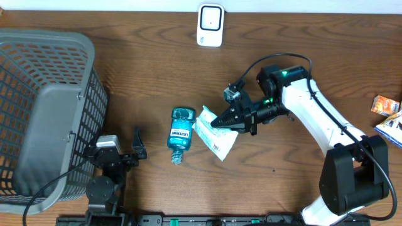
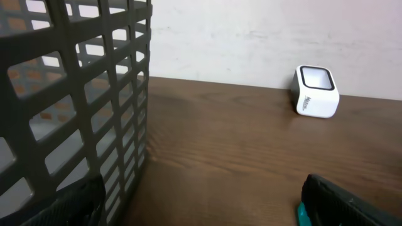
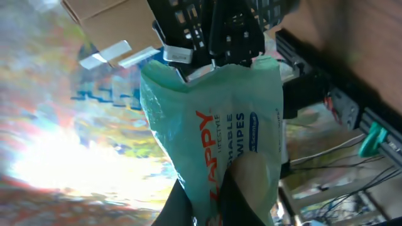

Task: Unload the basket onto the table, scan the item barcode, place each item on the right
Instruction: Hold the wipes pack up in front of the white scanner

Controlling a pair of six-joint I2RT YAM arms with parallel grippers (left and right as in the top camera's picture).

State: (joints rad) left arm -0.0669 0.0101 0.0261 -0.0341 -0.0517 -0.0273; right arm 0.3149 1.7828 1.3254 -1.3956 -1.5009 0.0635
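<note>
Pale-green soft wipes pack (image 1: 217,138) clenched in right fingers (image 1: 225,117), left fingers (image 1: 139,150) released; floppy film could fold, hiding barcode (image 1: 217,148).

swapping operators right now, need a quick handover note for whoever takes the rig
Left gripper: open, empty, low beside the basket.
Right gripper: shut on the wipes pack, near the table's middle, next to the mouthwash bottle lying on the table.
White scanner: at the far table edge, well apart from the pack.
Done: pack gripped.
Left: bring the pack's barcode to the scanner; the bottle is not gripped.
</note>
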